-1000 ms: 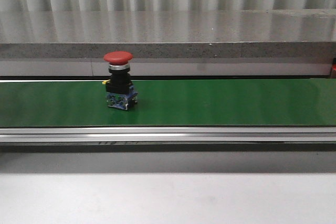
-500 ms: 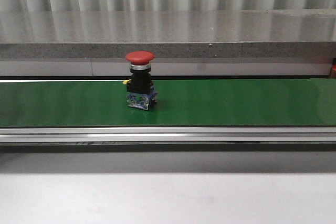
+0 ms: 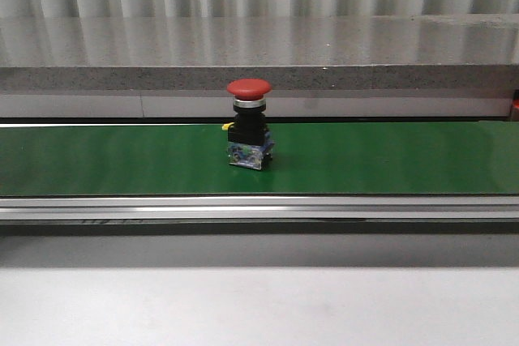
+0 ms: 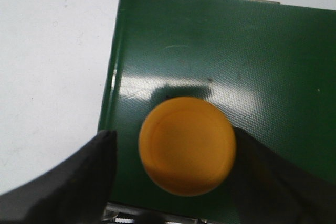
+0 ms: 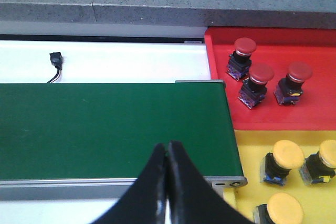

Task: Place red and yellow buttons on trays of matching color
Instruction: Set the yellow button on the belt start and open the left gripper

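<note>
Red button (image 3: 249, 123) sits mid-frame on the green belt (image 3: 389, 160), waiting for pickup. Left gripper (image 4: 176, 145) straddles a yellow button (image 4: 187, 145), jaws wide. Right gripper (image 5: 168, 153) is pinched closed, empty; it'll need opening before the grab.

Yellow button (image 4: 187, 145) between spread claw (image 4: 178, 156) fingers

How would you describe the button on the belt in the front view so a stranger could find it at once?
Start with the long green belt running across the picture below the grey ledge. Near its middle stands a single button, upright, with a red mushroom-shaped cap on a black body and a bluish base. Nothing else sits on the belt in this view.
</note>
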